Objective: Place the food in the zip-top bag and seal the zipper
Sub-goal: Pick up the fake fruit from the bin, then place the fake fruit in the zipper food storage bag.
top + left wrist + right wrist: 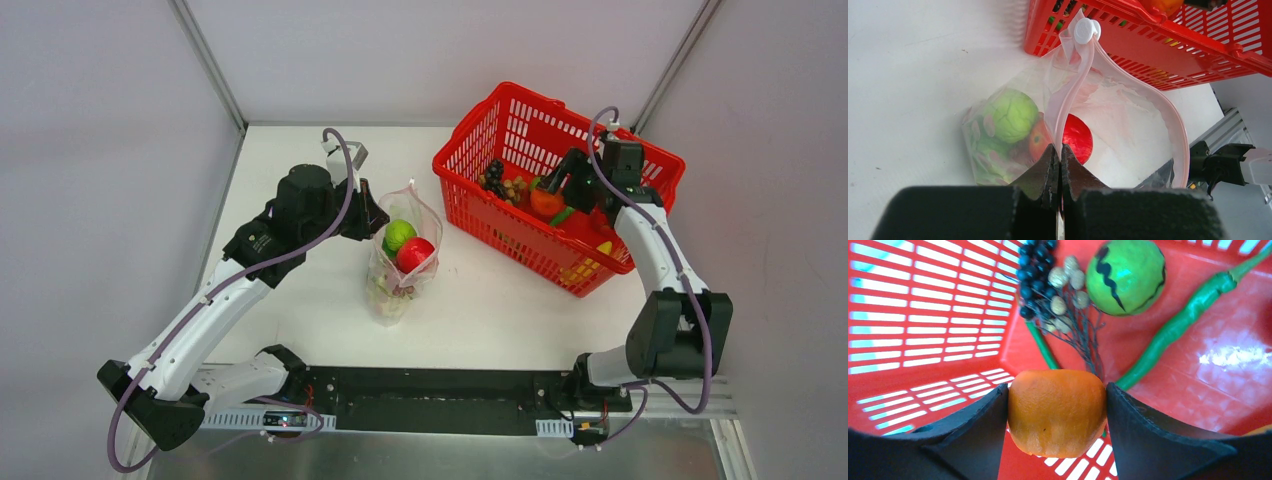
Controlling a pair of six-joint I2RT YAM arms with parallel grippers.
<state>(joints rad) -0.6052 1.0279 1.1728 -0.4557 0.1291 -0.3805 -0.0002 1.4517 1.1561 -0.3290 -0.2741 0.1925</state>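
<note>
Left of the basket [520, 95], the bag [392, 295] sits on the worktop [300, 300], just beside the basket wall. Mouth is open, with the zipper [1068, 95] strip bowed into a loop. White slider [1087, 30] is at the far end, close to the basket.

Left fingers [1053, 162] are clenched on the zipper at the near end of the mouth. Strip is pinched between the tips, no gap.

Green fruit [1013, 114] and red fruit [1077, 137] are inside the bag, touching each other. Paler pieces lie under them, too blurred through the plastic to name.

Right arm reaches into the basket from above. Right fingers [990, 412] grasp an orange fruit [1057, 412], one finger on each side, both in contact. The fruit is off the basket floor.

Food on the basket floor:
- grapes [1035, 275], with beige beads among the same stems
- green ball [1125, 275] with black marks
- long green pepper [1178, 325], just beside the ball
- yellow piece [600, 250], seen from the top view at the basket's near corner
</note>
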